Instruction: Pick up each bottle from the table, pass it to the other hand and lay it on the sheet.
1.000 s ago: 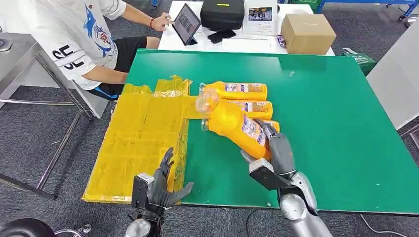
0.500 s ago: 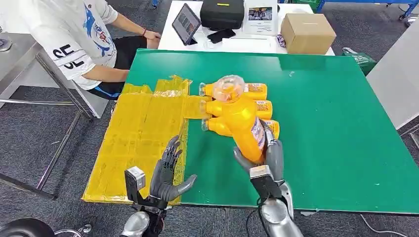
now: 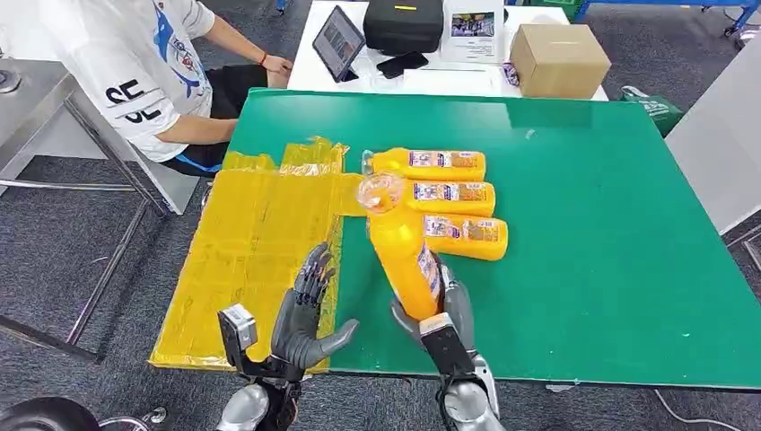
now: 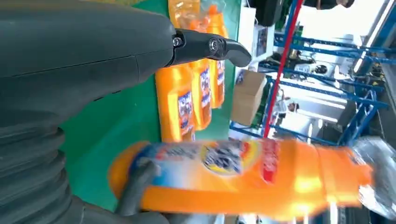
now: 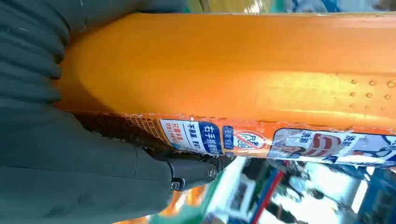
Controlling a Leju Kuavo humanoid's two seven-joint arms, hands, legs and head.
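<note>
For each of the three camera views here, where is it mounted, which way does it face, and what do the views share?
Head view: high on the body, looking forward and down at the green table; shows left hand and right hand.
Left wrist view: behind the left hand, facing across the table to the held orange bottle and three lying bottles.
Right wrist view: behind the right hand, close against the held orange bottle.
Shared: all three show the held bottle.

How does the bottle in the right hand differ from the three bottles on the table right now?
The held bottle is lifted off the green table, gripped near its base by the right hand; the three bottles lie flat. The held bottle's clear cap points away from the robot; theirs point toward the yellow sheet. All are orange with the same kind of label.
</note>
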